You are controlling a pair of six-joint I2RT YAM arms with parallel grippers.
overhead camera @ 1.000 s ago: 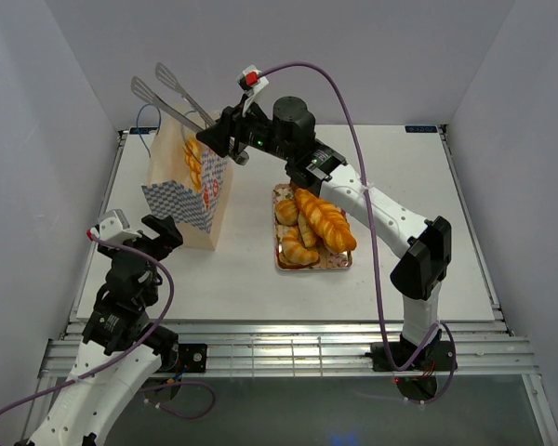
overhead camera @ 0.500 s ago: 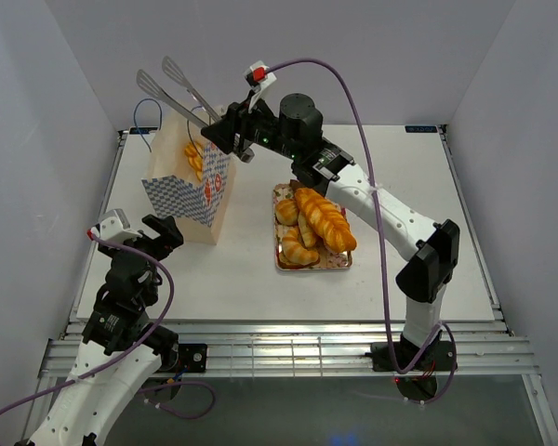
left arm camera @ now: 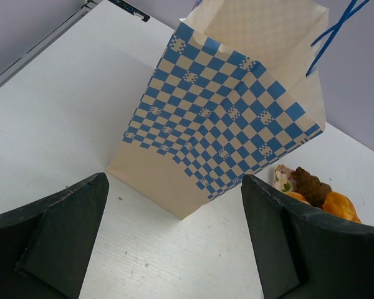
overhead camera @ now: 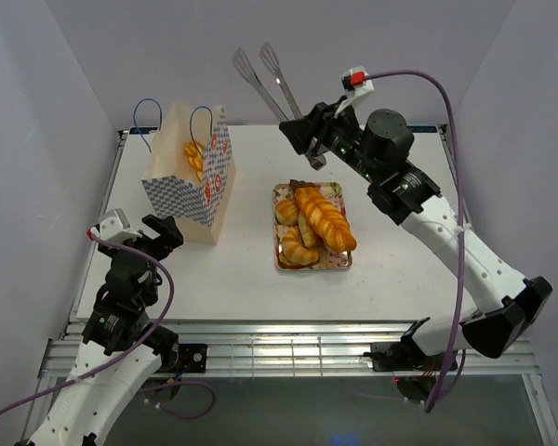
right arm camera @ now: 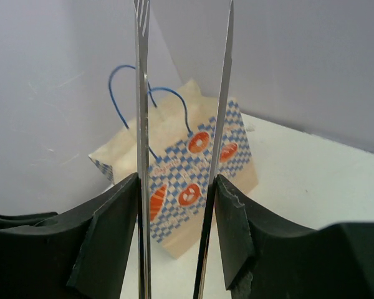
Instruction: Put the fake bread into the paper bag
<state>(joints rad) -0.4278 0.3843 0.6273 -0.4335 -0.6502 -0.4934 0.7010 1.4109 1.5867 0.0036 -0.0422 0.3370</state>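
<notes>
1. The fake bread point(overhead camera: 302, 243) is seen mostly as a heap of glossy golden-orange pieces on a patterned tray point(overhead camera: 313, 268) near the middle of the tabletop point(overhead camera: 400, 232).
2. A long twisted loaf point(overhead camera: 327, 221) lies on top of the heap, smaller rolls are packed to its left, and a dark brown piece point(left arm camera: 308, 182) sits at the tray's far end.
3. More golden-orange bread is visible inside the open mouth of the paper bag point(overhead camera: 188, 190).
4. The paper bag stands upright on the left part of the tabletop, apart from the tray. Blue-and-white checkered sides, orange-red marks on a checkered face and thin blue cord handles are shown.
5. The right pincer point(right arm camera: 174, 208) is clamped on the handle end of metal tongs point(overhead camera: 260, 79). The tong arms are spread, nothing is held between them, and they are raised behind the tray with their tips pointing up and to the left.
6. The left pincer point(overhead camera: 158, 234) is spread wide and holds nothing. It is kept well above the tabletop at the near left and faces the bag's checkered side without touching it.
7. Compared with half a second earlier, the right arm has been swung to the right: the tongs were then above the bag's mouth and are now well clear of it.
8. The bag, the tray, the bread and the left arm are found where they were.
</notes>
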